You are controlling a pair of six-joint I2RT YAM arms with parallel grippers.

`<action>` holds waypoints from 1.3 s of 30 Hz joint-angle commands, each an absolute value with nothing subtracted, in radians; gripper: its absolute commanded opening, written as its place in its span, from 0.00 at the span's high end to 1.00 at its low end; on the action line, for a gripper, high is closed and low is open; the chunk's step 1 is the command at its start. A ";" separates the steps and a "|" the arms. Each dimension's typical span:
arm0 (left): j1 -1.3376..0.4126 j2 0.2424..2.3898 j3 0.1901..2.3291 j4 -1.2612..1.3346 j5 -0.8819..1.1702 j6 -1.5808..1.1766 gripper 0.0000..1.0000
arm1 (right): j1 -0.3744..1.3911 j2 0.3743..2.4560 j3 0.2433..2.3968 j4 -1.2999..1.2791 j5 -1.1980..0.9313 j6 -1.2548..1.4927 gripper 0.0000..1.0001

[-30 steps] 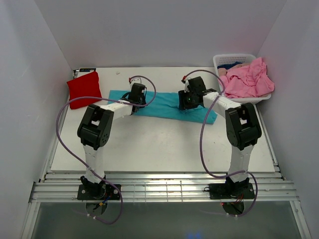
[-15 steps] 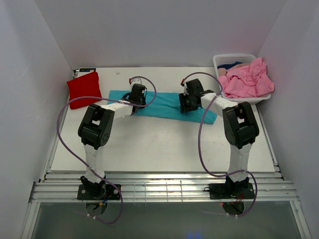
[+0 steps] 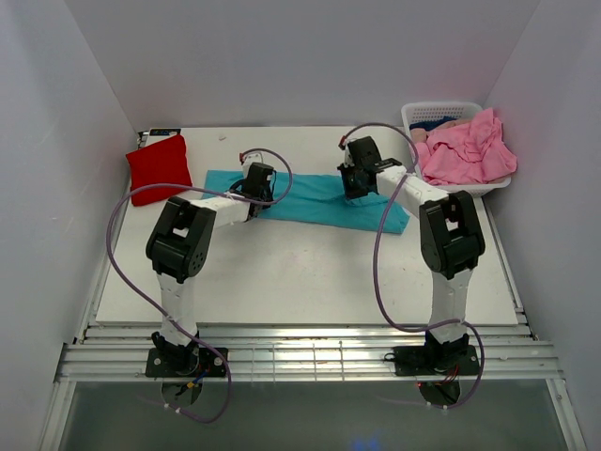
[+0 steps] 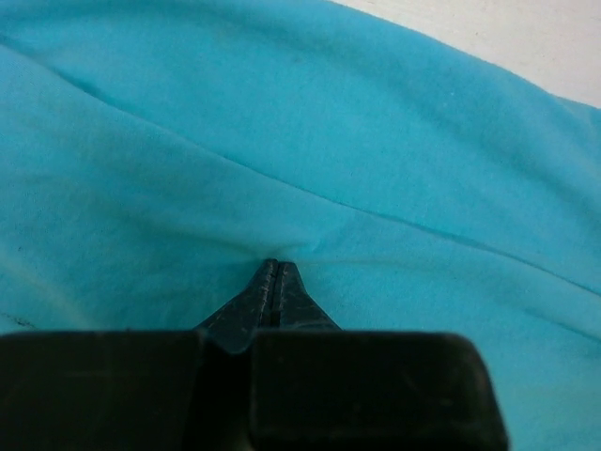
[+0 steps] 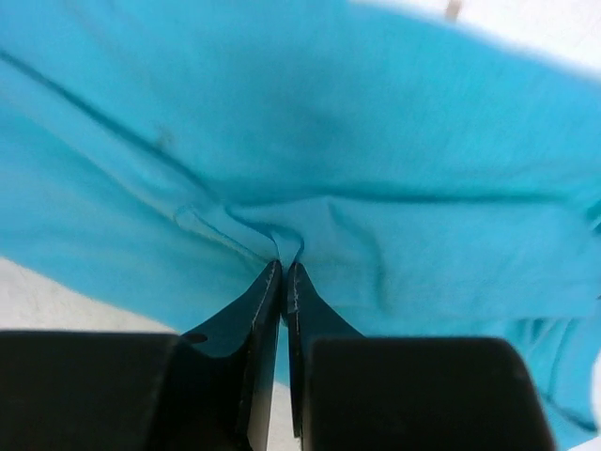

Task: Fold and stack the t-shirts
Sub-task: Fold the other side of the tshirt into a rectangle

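Note:
A teal t-shirt, folded into a long strip, lies across the far middle of the table. My left gripper sits on its left part. In the left wrist view its jaws are pressed together, and creases in the teal cloth run out from the tips. My right gripper is at the strip's far edge, right of centre. In the right wrist view it is shut on a small pinched ridge of teal cloth. A folded red t-shirt lies at the far left.
A white slotted basket stands at the far right corner, with crumpled pink t-shirts heaped in it and spilling over its rim. The white table stretches toward the arm bases. Walls close in on both sides.
My right gripper has moved toward the far edge of the teal t-shirt and closed from wide open onto a pinch of cloth. The left gripper has barely moved.

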State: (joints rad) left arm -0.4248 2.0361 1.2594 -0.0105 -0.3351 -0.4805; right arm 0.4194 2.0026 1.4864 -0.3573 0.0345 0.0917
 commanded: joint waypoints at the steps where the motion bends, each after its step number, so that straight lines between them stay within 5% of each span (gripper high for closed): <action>1: -0.425 1.996 1.197 -0.048 -0.342 -0.526 1.00 | 0.423 2.049 1.640 -0.360 0.104 0.055 0.89; 6: -0.433 1.982 1.160 -0.045 -0.324 -0.535 1.00 | 0.423 2.166 1.778 -0.335 0.130 0.035 0.83; 10: -0.445 1.983 1.155 -0.048 -0.313 -0.534 1.00 | 0.425 2.266 1.899 -0.341 0.185 0.005 0.52; 12: -0.456 1.983 1.154 -0.051 -0.313 -0.529 1.00 | 0.419 2.305 1.950 -0.339 0.212 -0.032 0.45; 17: -0.469 1.962 1.137 -0.057 -0.321 -0.526 1.00 | 0.403 2.252 1.921 -0.275 0.310 -0.037 0.44; 26: -0.641 1.826 1.141 0.128 -0.354 -0.457 1.00 | 0.413 1.847 1.447 -0.121 0.365 -0.011 0.46; 28: -0.673 1.819 1.184 0.149 -0.328 -0.448 1.00 | 0.413 1.829 1.419 -0.170 0.362 -0.008 0.64; 29: -0.699 1.828 1.209 0.146 -0.325 -0.446 1.00 | 0.413 1.833 1.416 -0.187 0.359 -0.008 0.89; 30: -0.709 1.857 1.236 0.140 -0.324 -0.445 1.00 | 0.413 1.839 1.410 -0.210 0.351 0.024 0.92; 39: -0.779 2.019 1.420 0.137 -0.267 -0.433 1.00 | 0.413 1.957 1.377 -0.236 0.235 0.080 0.92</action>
State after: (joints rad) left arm -0.7746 1.9759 1.3895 0.1436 -0.2981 -0.4484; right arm 0.4099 1.9278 1.3796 -0.2302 0.2802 0.0460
